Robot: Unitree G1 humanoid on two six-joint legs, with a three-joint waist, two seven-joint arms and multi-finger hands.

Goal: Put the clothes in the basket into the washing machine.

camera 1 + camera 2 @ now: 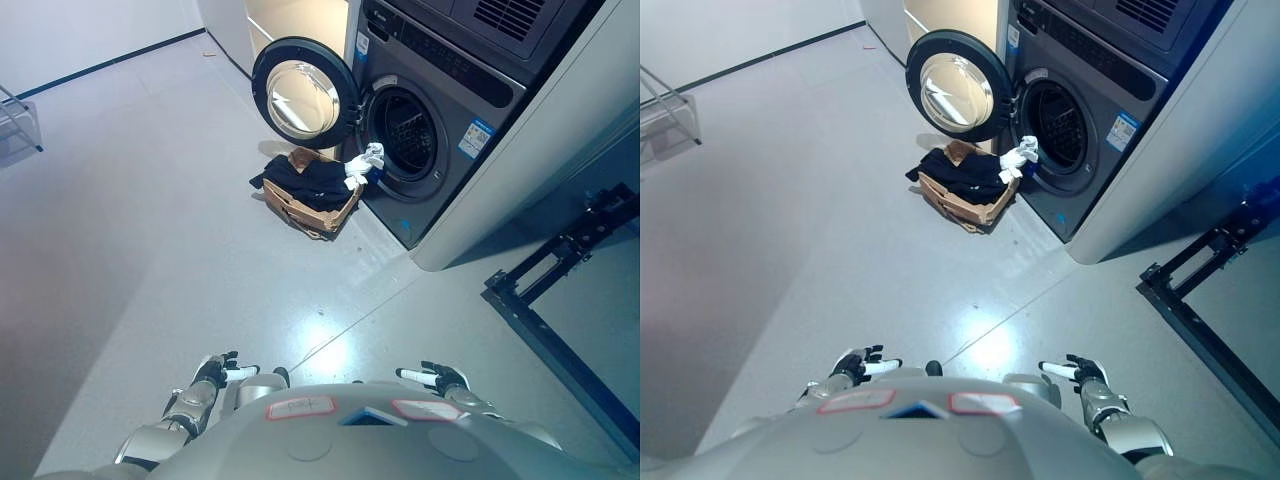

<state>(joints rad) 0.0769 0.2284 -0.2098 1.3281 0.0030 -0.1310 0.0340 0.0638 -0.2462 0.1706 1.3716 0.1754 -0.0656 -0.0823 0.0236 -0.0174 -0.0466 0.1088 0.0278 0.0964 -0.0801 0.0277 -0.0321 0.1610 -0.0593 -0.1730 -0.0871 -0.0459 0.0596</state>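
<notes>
Head stereo pair, looking down and forward, both sharing distant washing machine [430, 130], basket [312, 205]

Both arms hang low at the bottom of the view, the left hand [215, 372] and the right hand [436, 377] held out in front at about the same height, well apart, their fingers relaxed and holding nothing.

A laundry room is showing here: a grey front-loading washing machine [425, 130] is standing with its round door [303, 95] hanging open, a basket [312, 205] of clothes [310, 178] sitting on the pale floor [150, 230].
</notes>
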